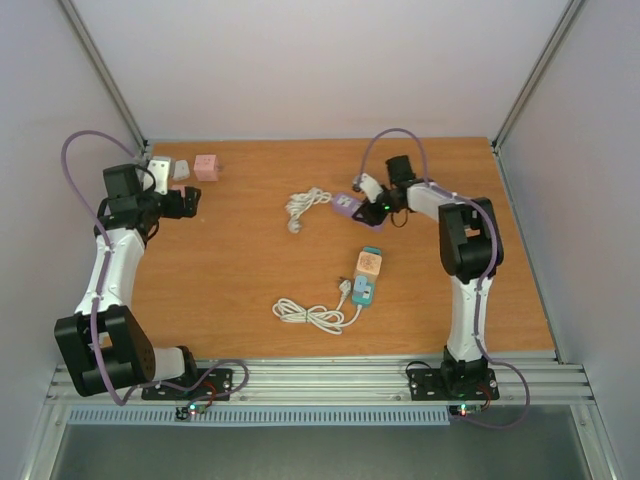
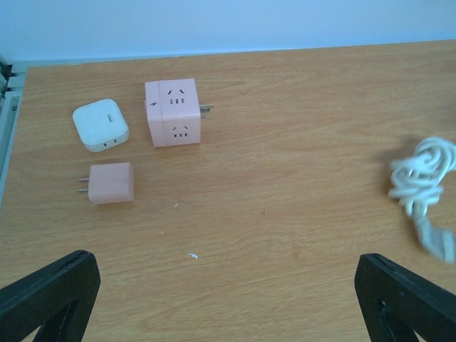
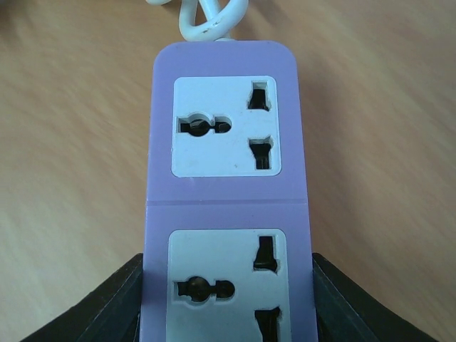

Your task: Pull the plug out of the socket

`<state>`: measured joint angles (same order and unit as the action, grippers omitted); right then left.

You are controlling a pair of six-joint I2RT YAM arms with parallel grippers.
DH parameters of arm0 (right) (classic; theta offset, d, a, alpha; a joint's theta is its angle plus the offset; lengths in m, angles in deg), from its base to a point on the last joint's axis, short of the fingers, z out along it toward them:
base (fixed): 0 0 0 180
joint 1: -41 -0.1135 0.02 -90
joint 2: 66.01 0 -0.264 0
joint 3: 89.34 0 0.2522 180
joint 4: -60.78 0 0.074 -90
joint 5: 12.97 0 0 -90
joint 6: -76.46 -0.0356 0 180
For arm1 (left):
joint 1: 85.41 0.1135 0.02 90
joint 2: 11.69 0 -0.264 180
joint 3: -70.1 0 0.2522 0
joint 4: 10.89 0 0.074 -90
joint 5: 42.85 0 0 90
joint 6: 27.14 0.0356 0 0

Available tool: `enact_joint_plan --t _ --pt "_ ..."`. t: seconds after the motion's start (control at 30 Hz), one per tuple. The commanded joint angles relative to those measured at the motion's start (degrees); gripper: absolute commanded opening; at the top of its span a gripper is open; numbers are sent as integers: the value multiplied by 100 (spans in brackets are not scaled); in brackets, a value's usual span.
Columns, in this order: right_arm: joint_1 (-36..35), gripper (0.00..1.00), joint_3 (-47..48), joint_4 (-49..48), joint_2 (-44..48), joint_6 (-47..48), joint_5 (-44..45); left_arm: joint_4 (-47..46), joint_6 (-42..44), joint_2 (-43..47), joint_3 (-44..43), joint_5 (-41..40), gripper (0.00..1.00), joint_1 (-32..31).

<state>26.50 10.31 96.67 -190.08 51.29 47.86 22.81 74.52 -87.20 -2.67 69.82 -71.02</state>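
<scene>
A purple power strip [image 3: 226,206] with two empty white sockets lies at the table's back centre [image 1: 347,205]. My right gripper [image 3: 228,285] is shut on its near end, one black finger [image 3: 114,306] against each long side. No plug shows in this strip. Its coiled white cord [image 1: 305,205] trails to the left. Nearer the front, a peach cube plug [image 1: 369,264] sits on a teal socket strip [image 1: 363,291]. My left gripper [image 1: 185,200] hovers open and empty at the back left [image 2: 228,285].
A pink cube socket [image 2: 172,112], a white adapter [image 2: 100,125] and a small pink plug [image 2: 108,183] lie at the back left. The teal strip's white cord [image 1: 310,315] is coiled near the front centre. Walls enclose the table on three sides.
</scene>
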Motion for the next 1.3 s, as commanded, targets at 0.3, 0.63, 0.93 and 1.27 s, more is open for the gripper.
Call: enact_joint_plan --t 0.3,0.63,0.93,1.27 --pt "2774 32 -1010 -316 446 -422 514 447 698 -335 -220 1603 100 -177" --pt "4296 32 -1999 -486 1048 -160 461 775 1584 -508 -181 1449 100 -1171" --pt "4847 45 -2918 -514 1719 308 259 954 1990 -784 -125 1742 100 -2041" --pt "4789 79 -2090 637 2288 401 -864 1220 2295 -734 134 1658 100 -2872"
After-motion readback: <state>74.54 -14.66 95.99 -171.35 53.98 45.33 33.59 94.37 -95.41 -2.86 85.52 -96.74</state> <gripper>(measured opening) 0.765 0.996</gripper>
